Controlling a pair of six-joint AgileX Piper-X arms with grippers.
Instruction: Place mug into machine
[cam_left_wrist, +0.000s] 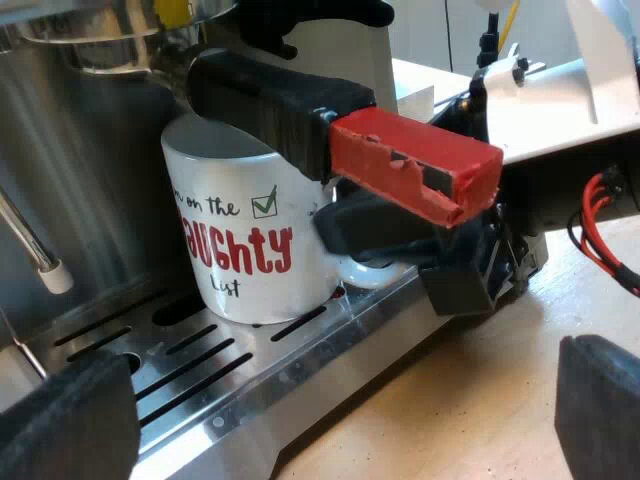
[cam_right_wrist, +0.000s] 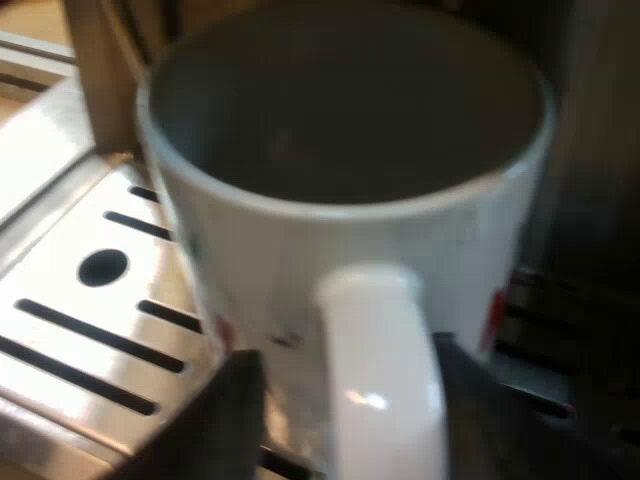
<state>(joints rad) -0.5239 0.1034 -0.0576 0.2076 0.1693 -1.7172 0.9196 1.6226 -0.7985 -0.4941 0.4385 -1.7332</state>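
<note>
Looks like a lab's coffee station: a steel espresso machine (cam_left_wrist: 80, 170) with slotted drip tray (cam_left_wrist: 215, 395) stands on a pale wooden tabletop (cam_left_wrist: 450, 410) (white framing (cam_left_wrist: 605, 60) beyond it).

Rim of the mug (cam_left_wrist: 235, 250) partly behind the holder's handle (cam_left_wrist: 270, 105).

1. On the side of the white mug (cam_left_wrist: 245, 250), a black handwritten line reads "…on the". Its start curves out of sight round the mug.
2. Just after that line stands a small black box holding a green check mark (cam_left_wrist: 264, 202).
3. Beneath, large red letters read "aughty", with any letter before them hidden.
4. Lowest, in small black script: "List".
</note>
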